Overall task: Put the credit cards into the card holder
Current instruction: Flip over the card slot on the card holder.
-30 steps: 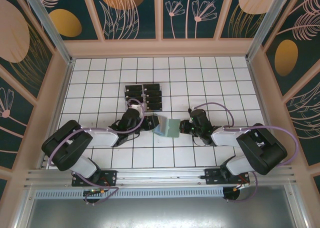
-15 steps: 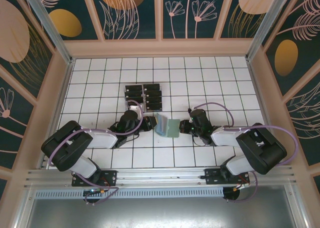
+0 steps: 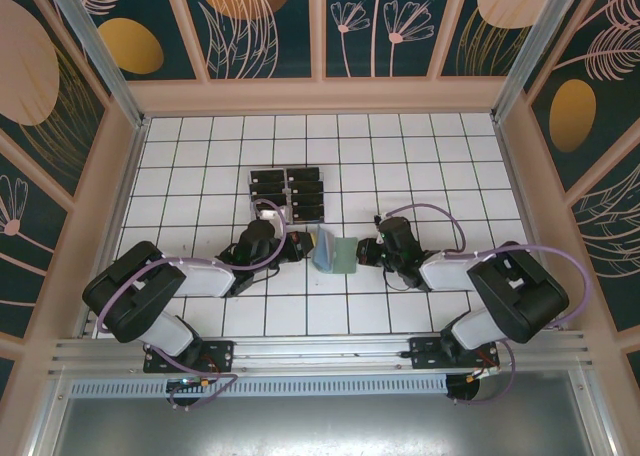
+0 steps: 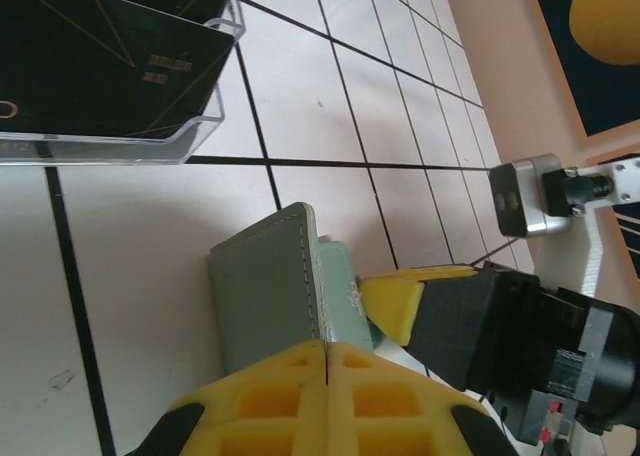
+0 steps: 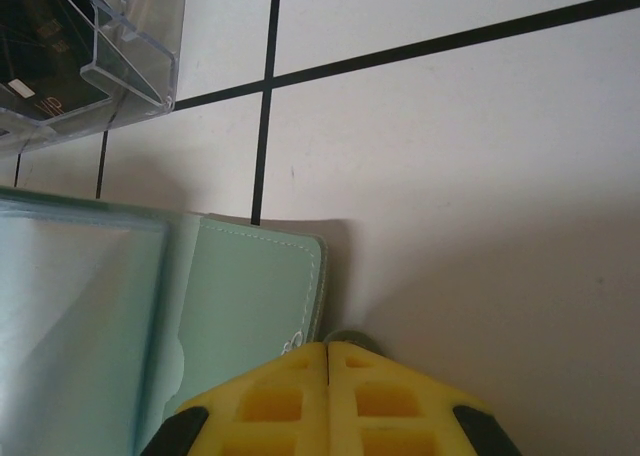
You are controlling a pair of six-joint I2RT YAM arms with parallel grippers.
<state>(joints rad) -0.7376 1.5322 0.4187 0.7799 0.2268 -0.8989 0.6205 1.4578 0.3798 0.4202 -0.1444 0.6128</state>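
Grey-green card holder (image 3: 335, 253) near credit cards (image 3: 290, 194)

The surface (image 3: 400, 146) is white tile ruled by a thin black grid. The card holder (image 4: 265, 296) is muted grey-green with pale stitching along its edge and a lighter blue-green inner flap. The credit cards (image 4: 100, 66) are black with fine gold lines and small gold marks, and the rack (image 4: 205, 136) is clear. The left pincer (image 4: 327, 348) and right pincer (image 5: 328, 348) have yellow pads. The walls (image 3: 350, 46) are dark teal with peach leaf and flower outlines and orange-gold ovals.
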